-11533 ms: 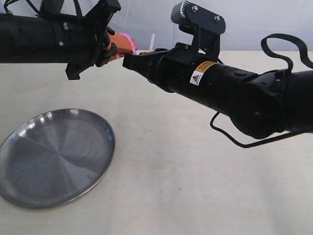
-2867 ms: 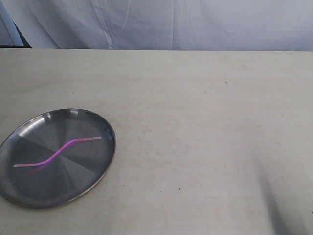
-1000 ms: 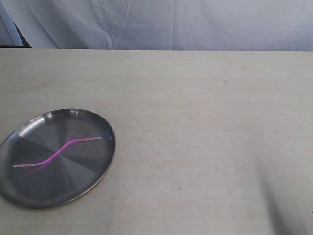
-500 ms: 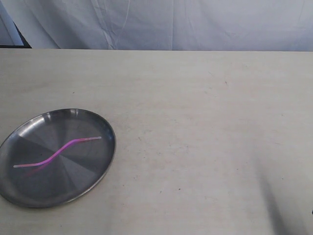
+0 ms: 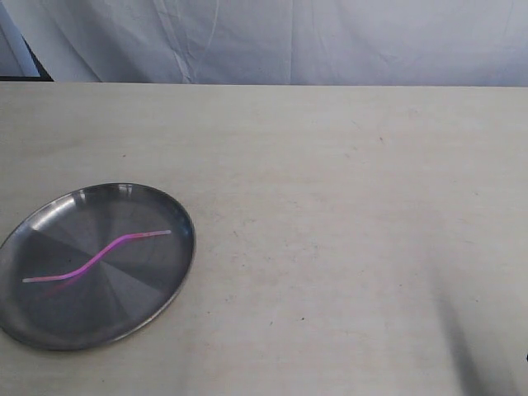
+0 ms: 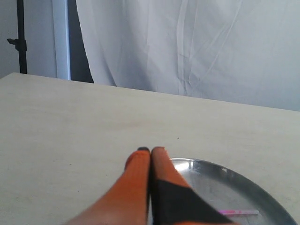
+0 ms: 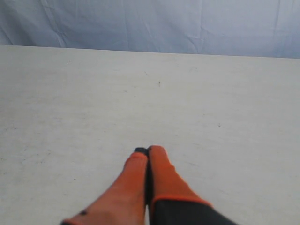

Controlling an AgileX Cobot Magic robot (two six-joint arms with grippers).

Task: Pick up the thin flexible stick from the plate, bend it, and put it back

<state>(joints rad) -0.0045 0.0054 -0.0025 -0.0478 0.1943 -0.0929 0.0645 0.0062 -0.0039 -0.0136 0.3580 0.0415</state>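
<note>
The thin flexible stick (image 5: pixel 99 256), pink-magenta with pale ends and bent into a shallow wave, lies across the round silver plate (image 5: pixel 177 272) at the left of the table. Neither arm shows in the exterior view. In the left wrist view my left gripper (image 6: pixel 150 150) is shut and empty, its orange fingers (image 6: pixel 136 178) pressed together just short of the plate's rim (image 6: pixel 206 164); one end of the stick (image 6: pixel 239 212) shows on the plate beyond it. In the right wrist view my right gripper (image 7: pixel 148 150) is shut on nothing, above bare table far from the plate.
A pale beige tabletop (image 5: pixel 346 214) spreads to the right of the plate. A white cloth backdrop (image 5: pixel 313 41) hangs behind the far edge. A dark stand (image 6: pixel 19 37) shows at the backdrop's side in the left wrist view.
Long ago both grippers held the stick in the air above an empty plate. Over the last three seconds the stick lies bent on the plate, both arms are out of the exterior view, and nothing moves.
</note>
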